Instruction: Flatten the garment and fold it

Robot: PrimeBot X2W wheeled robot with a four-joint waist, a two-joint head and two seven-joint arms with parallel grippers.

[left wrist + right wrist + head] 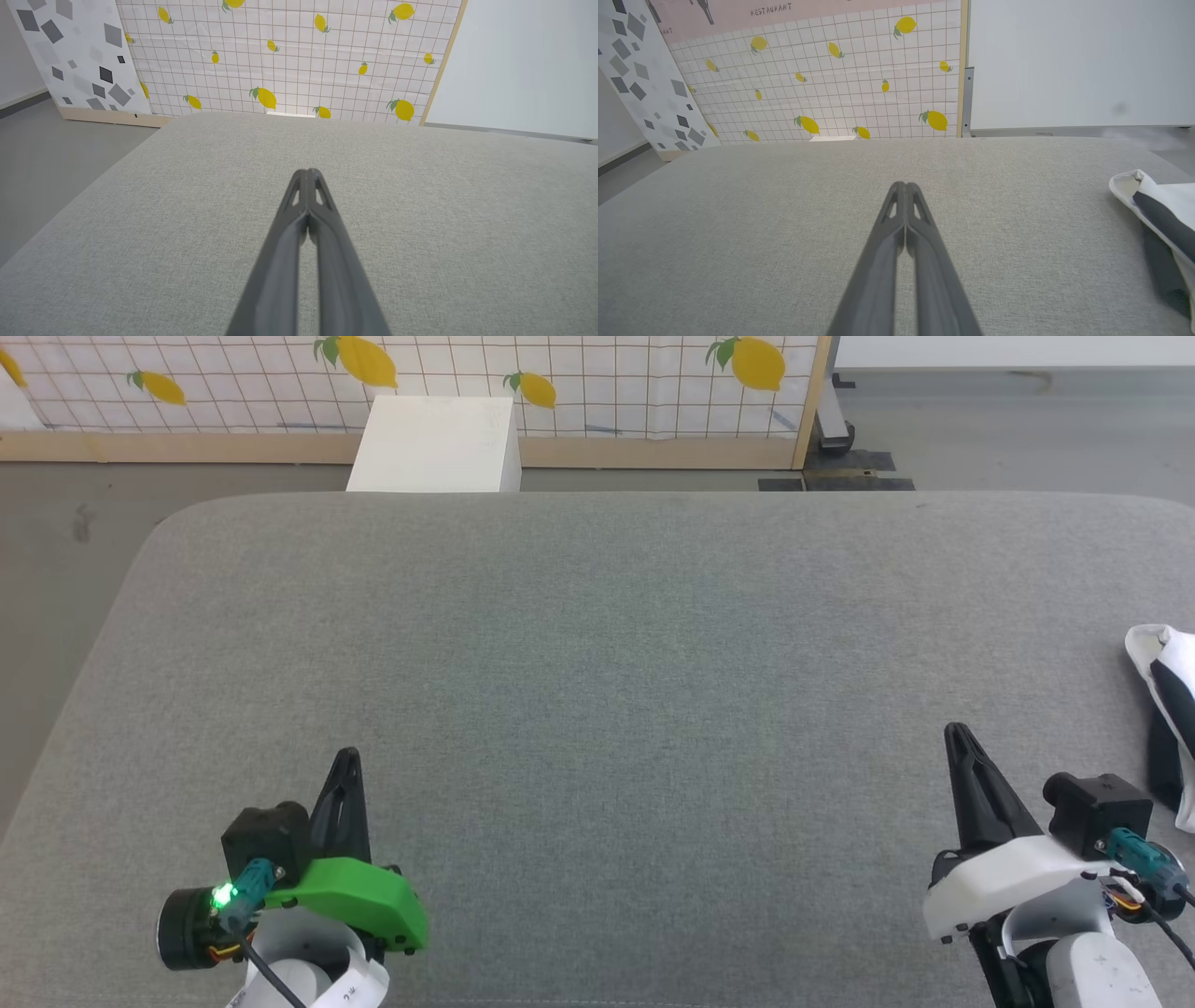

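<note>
The garment lies bunched at the far right edge of the grey padded table, white with a black strip, and is cut off by the frame. In the right wrist view the garment sits to the right of my fingers. My right gripper is shut and holds nothing, a short way left of the garment, apart from it. At the lower left my left gripper is shut and holds nothing. In both wrist views the left gripper and the right gripper have their fingertips pressed together over bare fabric.
A white box stands on the floor beyond the table's far edge. Behind it is a lemon-print grid panel with a wooden base. Grey floor lies to the left of the table and beyond it.
</note>
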